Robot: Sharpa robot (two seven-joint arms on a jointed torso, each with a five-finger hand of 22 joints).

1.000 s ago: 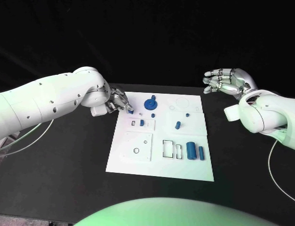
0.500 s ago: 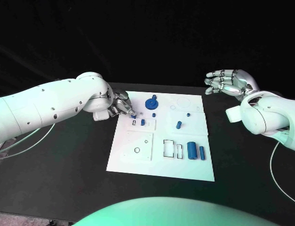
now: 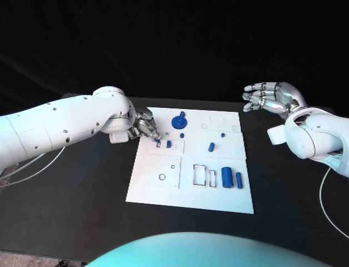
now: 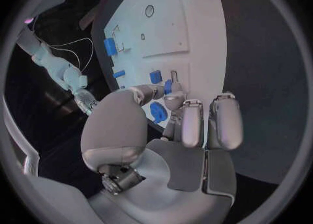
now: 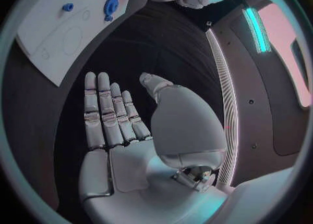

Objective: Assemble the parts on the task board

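The left hand [image 3: 141, 127] sits at the task board's [image 3: 170, 194] far left corner, fingers curled in with their tips pinching a small blue part [image 4: 167, 87] well above the board surface. In the left wrist view that pinched piece lies right beside another blue peg [image 4: 155, 76] standing in the board.

The right hand [image 3: 270, 97] hovers off the board's far right corner, well apart from it, over the black table [image 3: 78, 189]; its fingers are partly curled and close together and it holds nothing, the palm bare in the right wrist view [image 5: 124, 130].

Counting outward from the left hand across the one white board, more blue parts show in the head view: a short peg [image 3: 168, 144] nearest the hand; a gear-shaped piece [image 3: 179, 122] near the far edge; a tiny stud [image 3: 221, 135] beyond it; another small stud farther right; a stubby peg [image 3: 210, 147] toward the board's middle; and two cylinders lying side by side near the right edge, one thick [image 3: 225, 177] and one thin [image 3: 239, 179].
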